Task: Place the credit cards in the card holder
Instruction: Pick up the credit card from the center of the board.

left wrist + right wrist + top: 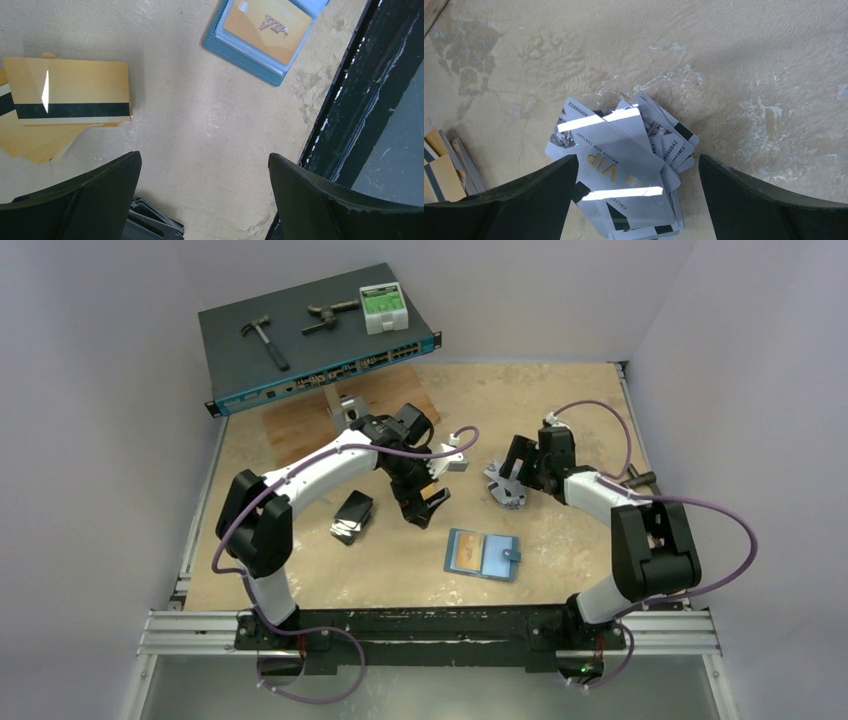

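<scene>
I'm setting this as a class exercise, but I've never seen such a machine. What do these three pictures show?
Two white-and-black robot arms, left and right, are bolted at the near edge of a table. The wide picture looks down from above; the other two come from a camera on each wrist, so the dark shapes at the bottom are that arm's own fingers. The left hand hovers open near a fan of gold plastic cards; the right hand hovers open over a heap of silver plastic cards. Neither holds anything. On the table: an open teal folding card holder with one gold VIP card already inside, and a black card stack.
</scene>
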